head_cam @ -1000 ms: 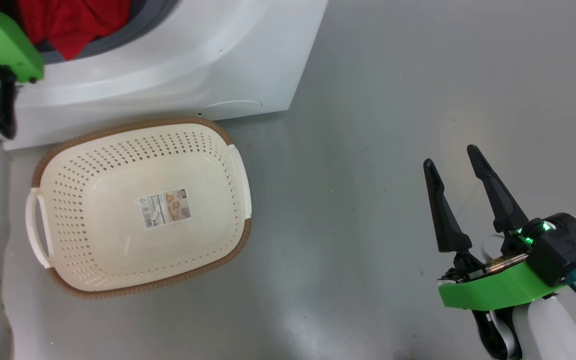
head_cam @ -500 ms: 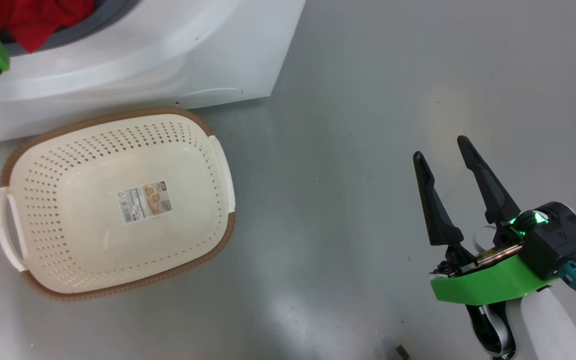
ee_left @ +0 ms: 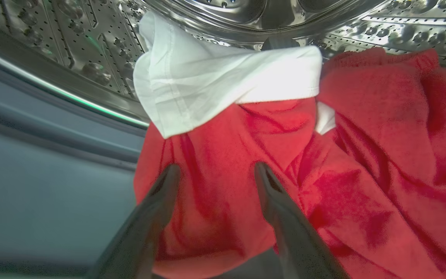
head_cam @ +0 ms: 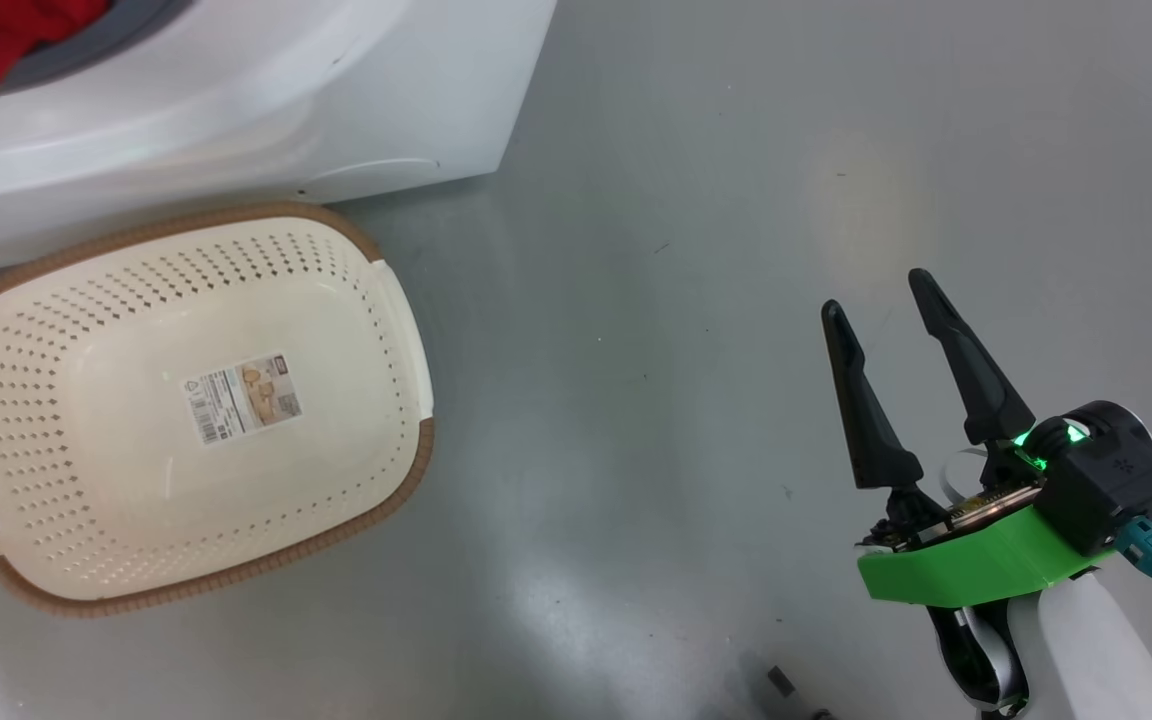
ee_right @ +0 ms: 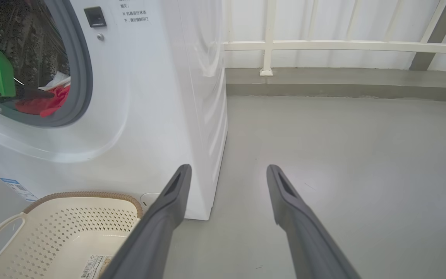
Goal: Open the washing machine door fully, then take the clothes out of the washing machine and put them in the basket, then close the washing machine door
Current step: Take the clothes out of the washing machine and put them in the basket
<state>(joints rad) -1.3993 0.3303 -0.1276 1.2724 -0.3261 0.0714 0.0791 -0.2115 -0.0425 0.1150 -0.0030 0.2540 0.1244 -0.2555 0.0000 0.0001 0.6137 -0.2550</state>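
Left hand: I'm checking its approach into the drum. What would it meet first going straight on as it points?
Most likely the red clothes, bunched directly ahead of the open left hand; how near they are is unclear.

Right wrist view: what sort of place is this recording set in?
Probably a bare laundry or utility area, perhaps a test space: a washer stands on a plain grey floor, a basket at its foot, with a white railed wall behind.

Light: bright, even, diffuse; shadows faint
Floor [head_cam: 556,600]: soft pale glare patches
Washing machine [ee_left: 72,46] steel: glints; green streak
Left gripper [ee_left: 216,167]: blurred, near lens
Wrist edges: bent
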